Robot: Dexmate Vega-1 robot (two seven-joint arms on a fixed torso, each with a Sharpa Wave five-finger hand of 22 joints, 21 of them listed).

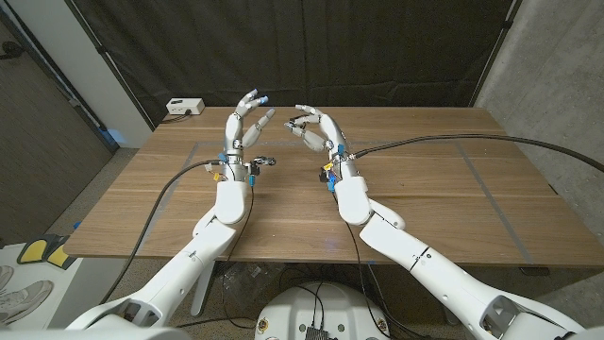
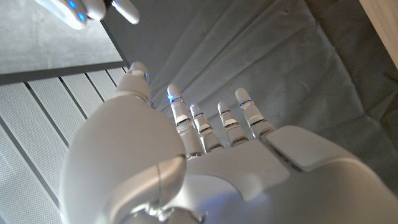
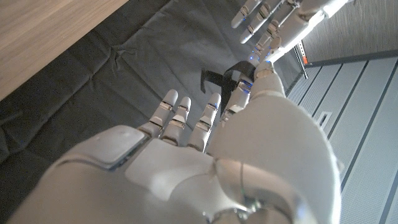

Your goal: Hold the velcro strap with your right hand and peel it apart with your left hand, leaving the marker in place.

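while my right hand (image 1: 316, 129) pinches what looks like the soft, light velcro strap (image 3: 219, 79), my left hand (image 1: 247, 121), fingers apart at nine o'clock, should take its loose end.

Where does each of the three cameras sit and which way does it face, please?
Head view: from the robot's head, down over the wooden table; both arms, left hand, right hand raised.
Left wrist view: along the left hand's palm toward dark curtain.
Right wrist view: along the right hand's palm; a black strap at its fingers.
Shared: each wrist view catches the other hand's fingers.
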